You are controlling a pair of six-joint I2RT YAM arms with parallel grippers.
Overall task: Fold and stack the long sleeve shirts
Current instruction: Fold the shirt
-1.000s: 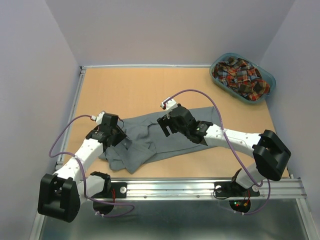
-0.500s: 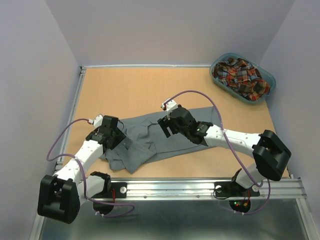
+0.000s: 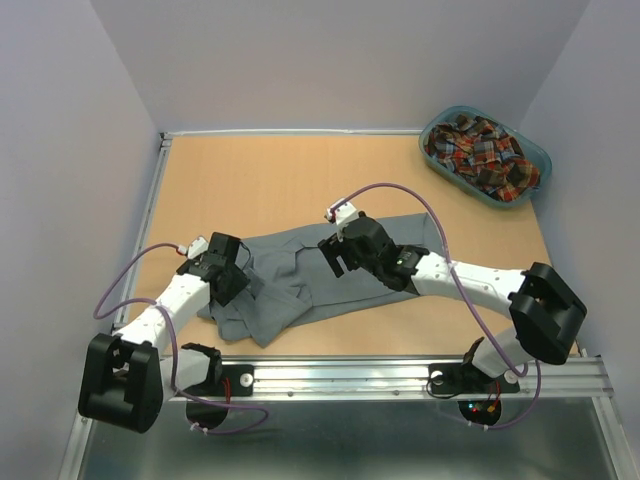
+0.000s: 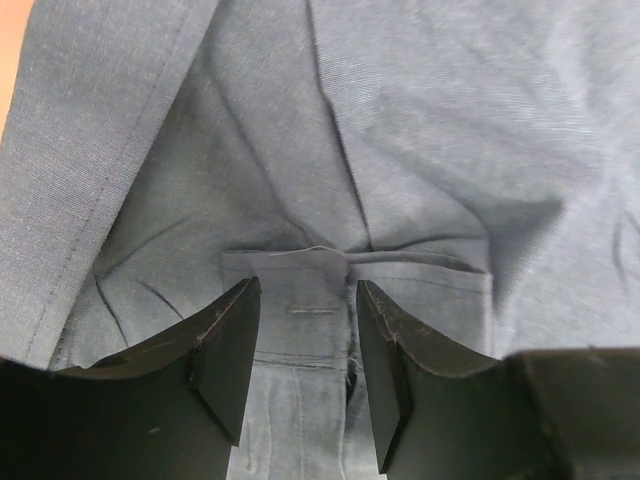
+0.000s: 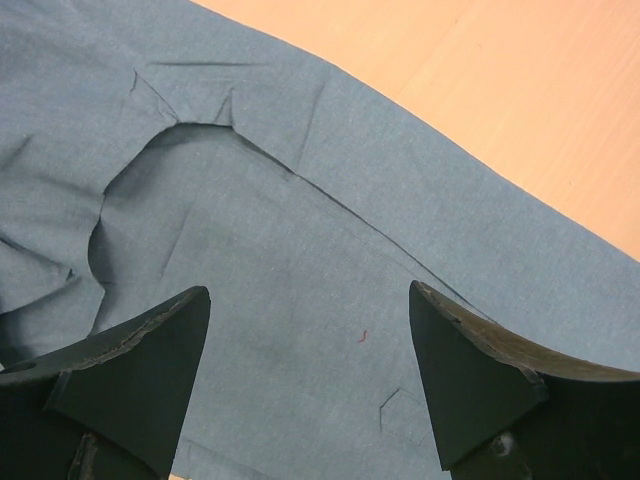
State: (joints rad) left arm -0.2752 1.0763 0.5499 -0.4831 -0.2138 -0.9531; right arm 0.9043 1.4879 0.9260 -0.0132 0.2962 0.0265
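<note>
I see the grey shirt (image 3: 300, 290) lying crumpled in the lower middle of the top view, on the table (image 3: 280, 180). My left gripper (image 4: 305, 300) hangs over its left part with the jaws apart. A buttonholed strip of cloth (a cuff or a placket, I cannot tell which) shows in the gap, not pinched. My right gripper (image 5: 310, 295) is spread wide above the shirt's middle, with only flat grey fabric below it. The plaid shirt (image 3: 478, 150) sits bunched in the teal basket (image 3: 541, 158) at the upper right.
</note>
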